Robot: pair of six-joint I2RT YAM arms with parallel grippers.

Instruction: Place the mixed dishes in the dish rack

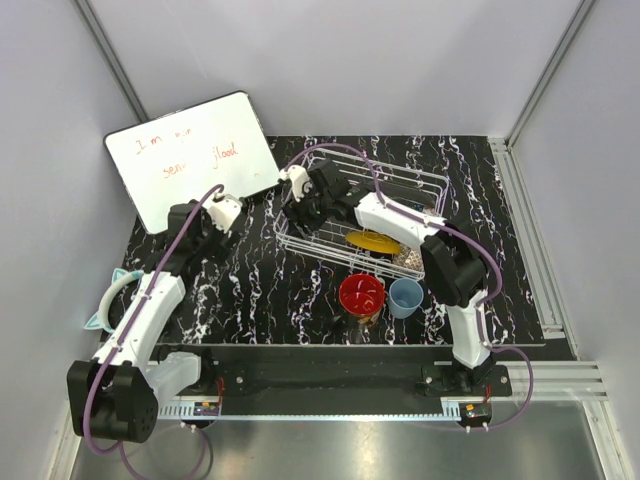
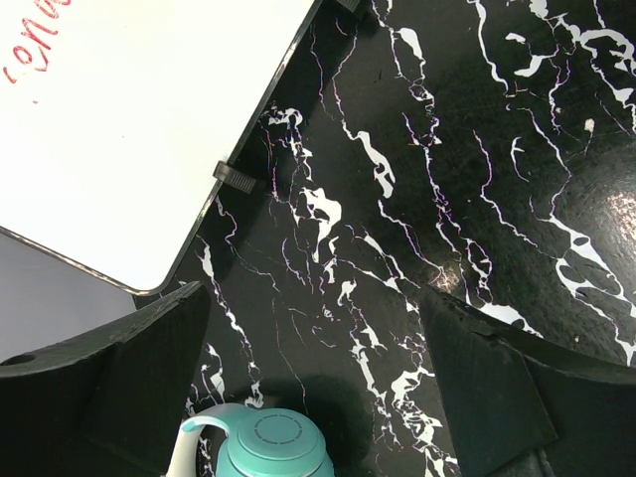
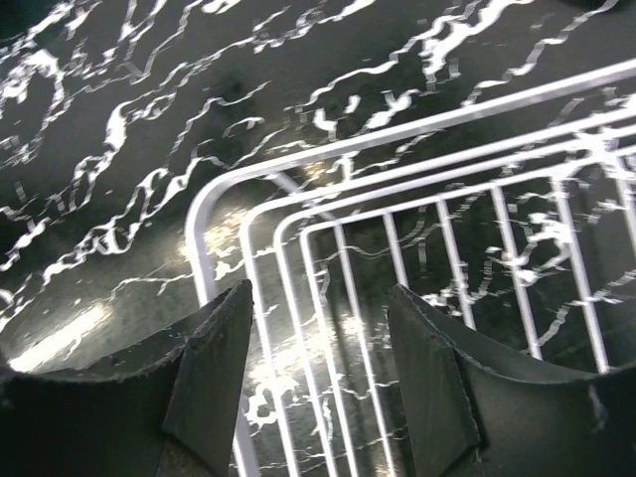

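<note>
Red bowl (image 1: 361,293) and blue cup (image 1: 406,297) sit on the tabletop (image 1: 260,290), just in front of the rack (image 1: 400,195); the yellow plate (image 1: 373,241) is inside. They're probably light, stiff, slick and breakable, so I'd pinch a rim. Right jaws gape empty over the rack's corner, left jaws gape empty beside the board (image 1: 190,165).

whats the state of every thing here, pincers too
left pincer, open, empty
right pincer, open, empty, above the rack's corner
dish rack, partly loaded
yellow plate, in the rack
red bowl, open side up, outside the rack
blue cup, upright, outside the rack
whiteboard, written on in red
</note>
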